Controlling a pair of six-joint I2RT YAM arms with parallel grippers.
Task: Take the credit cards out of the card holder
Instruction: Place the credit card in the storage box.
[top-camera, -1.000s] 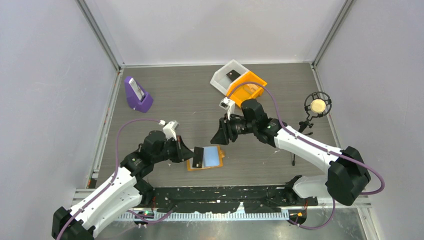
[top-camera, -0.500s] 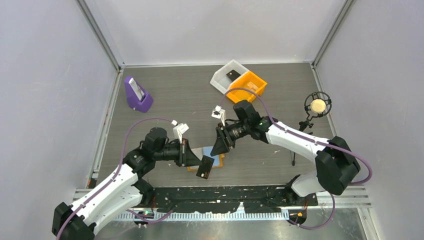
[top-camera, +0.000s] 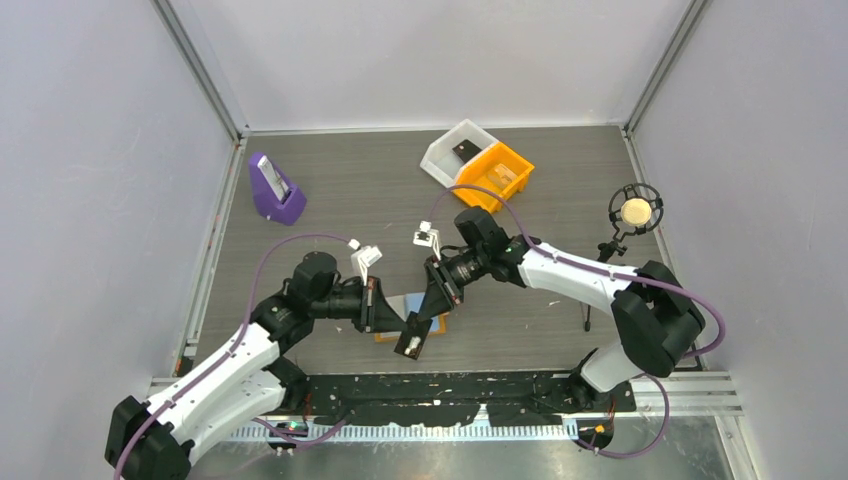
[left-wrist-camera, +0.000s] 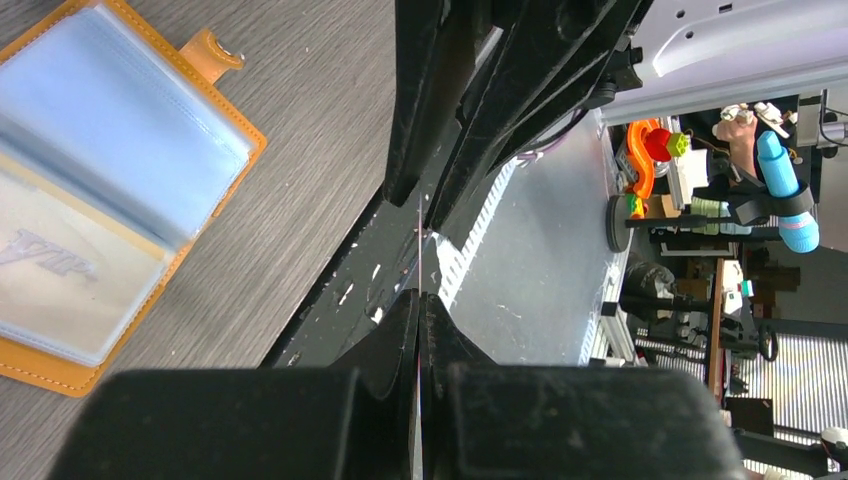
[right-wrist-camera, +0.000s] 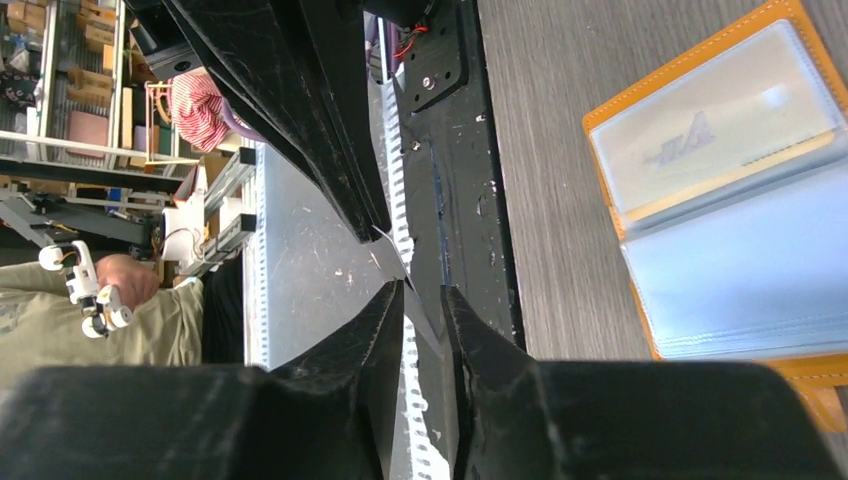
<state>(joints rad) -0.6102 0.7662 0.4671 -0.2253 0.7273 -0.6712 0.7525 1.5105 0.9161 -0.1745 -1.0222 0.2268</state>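
Card holder (left-wrist-camera: 100, 200) lies open on the table. Just beside it, my left claw (left-wrist-camera: 420, 295) pinches a dark card (top-camera: 410, 343) edge-on. My right claw (right-wrist-camera: 422, 295), narrow but gapped, straddles the card. I should clamp squarely before the left lets go.

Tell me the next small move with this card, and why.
Probably close the right gripper on the dark card: its jaws straddle the card's free edge with a gap showing, while the left gripper is shut on the other end.
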